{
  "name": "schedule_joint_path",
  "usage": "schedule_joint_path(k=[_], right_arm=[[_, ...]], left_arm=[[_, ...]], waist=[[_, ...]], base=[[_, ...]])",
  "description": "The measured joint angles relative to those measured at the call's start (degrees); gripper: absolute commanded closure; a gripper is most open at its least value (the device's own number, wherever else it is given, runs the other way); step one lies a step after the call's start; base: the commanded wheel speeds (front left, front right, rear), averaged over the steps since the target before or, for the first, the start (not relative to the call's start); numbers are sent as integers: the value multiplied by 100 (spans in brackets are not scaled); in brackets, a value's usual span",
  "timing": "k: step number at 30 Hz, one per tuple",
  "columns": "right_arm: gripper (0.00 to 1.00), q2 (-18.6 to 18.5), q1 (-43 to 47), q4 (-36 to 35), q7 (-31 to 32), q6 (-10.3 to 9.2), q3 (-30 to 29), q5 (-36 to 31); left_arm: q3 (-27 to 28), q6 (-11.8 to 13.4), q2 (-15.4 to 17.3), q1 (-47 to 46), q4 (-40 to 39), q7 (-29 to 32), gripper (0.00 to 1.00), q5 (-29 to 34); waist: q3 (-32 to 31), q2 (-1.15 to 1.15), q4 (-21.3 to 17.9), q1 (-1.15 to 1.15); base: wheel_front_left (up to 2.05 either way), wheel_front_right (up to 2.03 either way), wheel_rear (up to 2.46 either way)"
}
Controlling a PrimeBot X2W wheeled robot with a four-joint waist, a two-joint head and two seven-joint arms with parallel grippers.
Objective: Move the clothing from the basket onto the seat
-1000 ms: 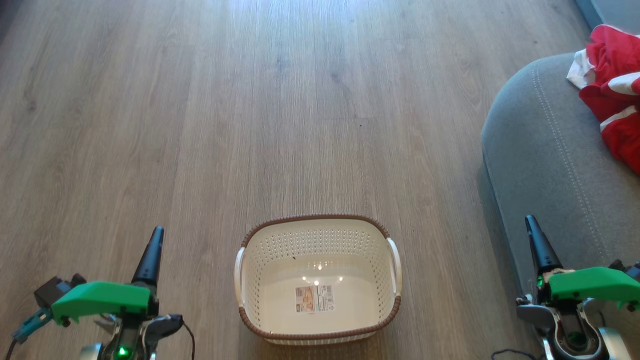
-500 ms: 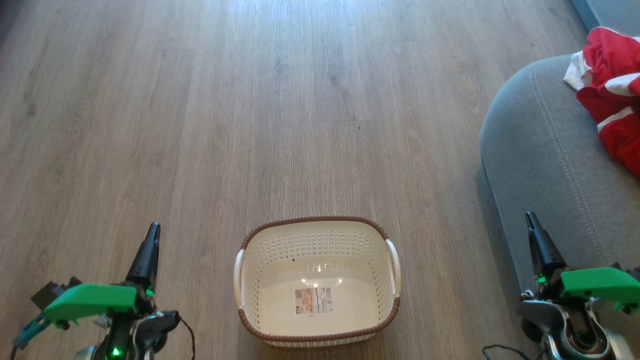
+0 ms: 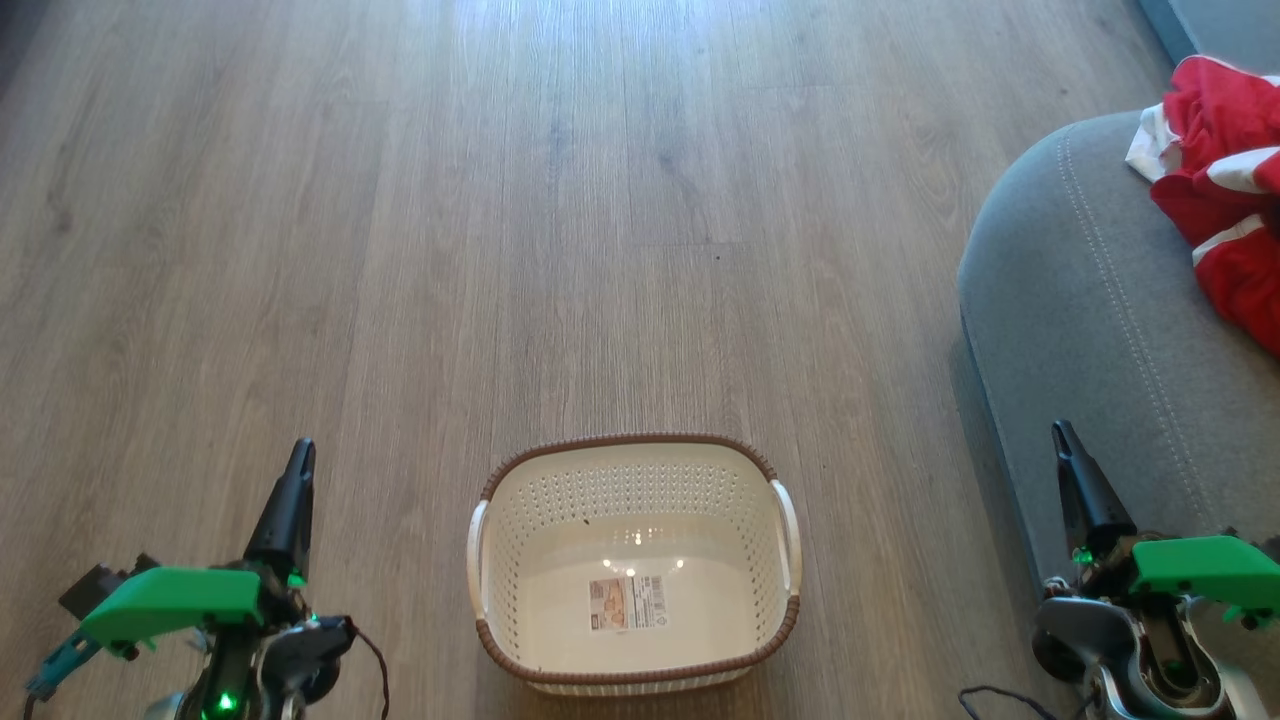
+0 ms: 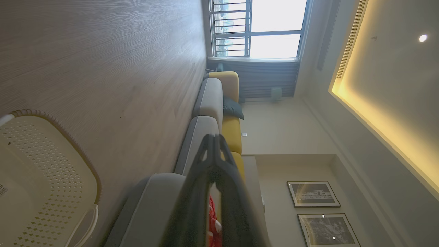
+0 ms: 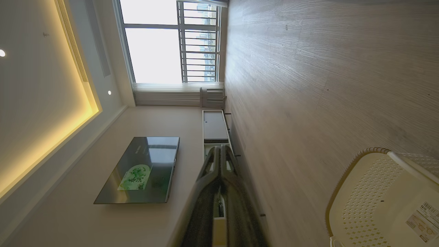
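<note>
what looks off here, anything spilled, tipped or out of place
Nothing stands out. The basket sits upright on the floor, looks intact, and is empty apart from its paper label. The clothing lies on the seat, crumpled rather than folded, with none of it spilled onto the floor.

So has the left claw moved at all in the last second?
Yes, slightly. The left claw has turned a little, while the basket sits in almost the same spot on the floor in the head view.
</note>
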Motion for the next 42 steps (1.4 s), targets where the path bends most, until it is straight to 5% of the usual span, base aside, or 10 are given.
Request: schedule_joint_path(k=[42], right_arm=[[100, 0, 0, -1, 0, 0, -1, 0]], left_arm=[[2, 0, -2, 1, -2, 0, 100, 0]], waist=[[0, 0, 0, 0]], base=[[0, 0, 0]])
